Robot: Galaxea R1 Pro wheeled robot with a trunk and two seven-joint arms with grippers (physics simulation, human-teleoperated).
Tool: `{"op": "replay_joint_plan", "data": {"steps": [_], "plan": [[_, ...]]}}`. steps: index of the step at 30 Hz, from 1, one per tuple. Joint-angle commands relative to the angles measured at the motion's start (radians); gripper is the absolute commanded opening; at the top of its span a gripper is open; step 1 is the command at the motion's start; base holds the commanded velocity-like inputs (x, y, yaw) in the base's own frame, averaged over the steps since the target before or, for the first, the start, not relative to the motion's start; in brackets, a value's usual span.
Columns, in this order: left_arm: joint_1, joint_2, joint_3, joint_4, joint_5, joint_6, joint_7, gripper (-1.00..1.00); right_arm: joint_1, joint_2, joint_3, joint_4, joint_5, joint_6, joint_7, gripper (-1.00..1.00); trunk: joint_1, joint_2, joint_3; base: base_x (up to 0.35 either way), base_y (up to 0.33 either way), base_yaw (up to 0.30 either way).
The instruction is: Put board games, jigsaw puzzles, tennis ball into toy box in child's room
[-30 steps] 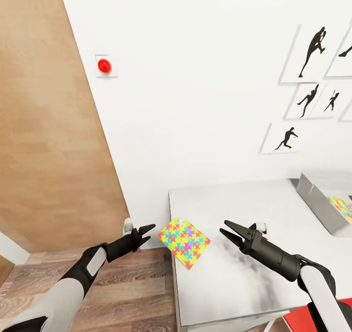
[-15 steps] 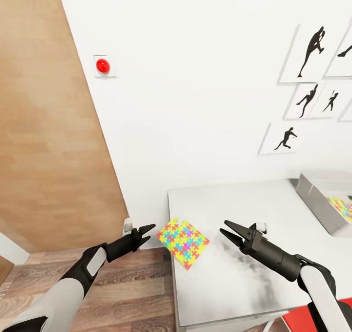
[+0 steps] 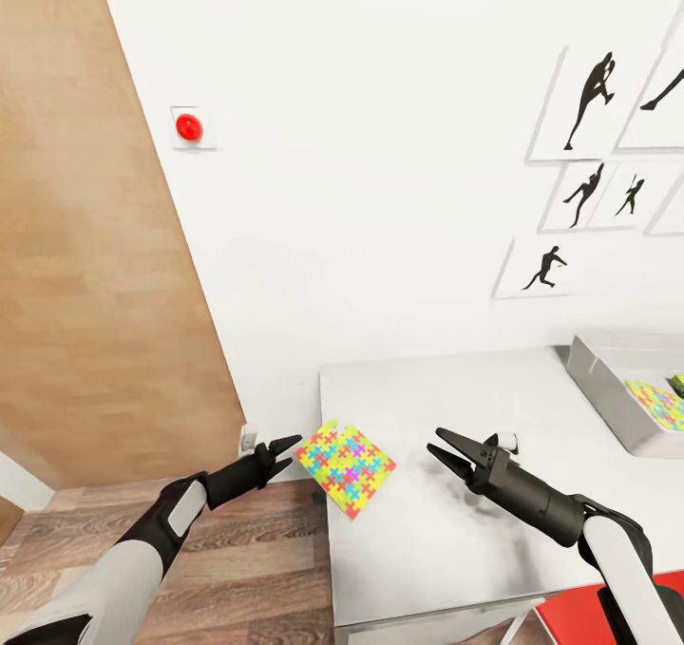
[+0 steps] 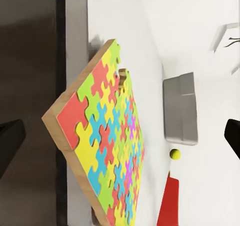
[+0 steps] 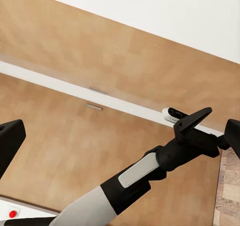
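Puzzle [image 3: 345, 455] lies on the table [image 3: 446, 540] corner, one point overhanging the edge, just ahead of our left gripper [image 3: 285, 448], jaws spread and empty. Right gripper [image 3: 445, 445] also gapes, puzzle off its tips. We judge a careless nudge could tip it floorward; bin [image 3: 608, 393] sits well beyond.

Red round button [image 3: 189, 128] on a white square plate, high on the white wall, just beside a tall door [image 3: 85, 294] of pale brown wood grain. Small white fitting [image 3: 249, 434] on our left gripper, above the wood-plank floor [image 3: 247, 559]. Five framed black player silhouettes [image 3: 589, 104] clustered on the wall, well apart from the button. Flat bright-red slab [image 3: 570, 616] low at the right, kind unclear.
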Motion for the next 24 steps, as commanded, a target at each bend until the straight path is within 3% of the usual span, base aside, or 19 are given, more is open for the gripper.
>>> {"op": "replay_joint_plan", "data": {"steps": [1,24], "plan": [[-0.001,0.000,0.002,0.000,0.004,0.007,-0.003,1.00,-0.001,0.000,-0.001,0.000,0.002,0.005,0.004,1.00,0.000,-0.001,-0.001,-0.002,-0.005,0.000],[-0.001,0.004,0.001,0.000,0.007,0.010,-0.008,1.00,-0.001,-0.001,-0.002,0.000,0.002,0.005,0.004,1.00,0.000,-0.001,-0.001,0.000,-0.001,0.000]]}}
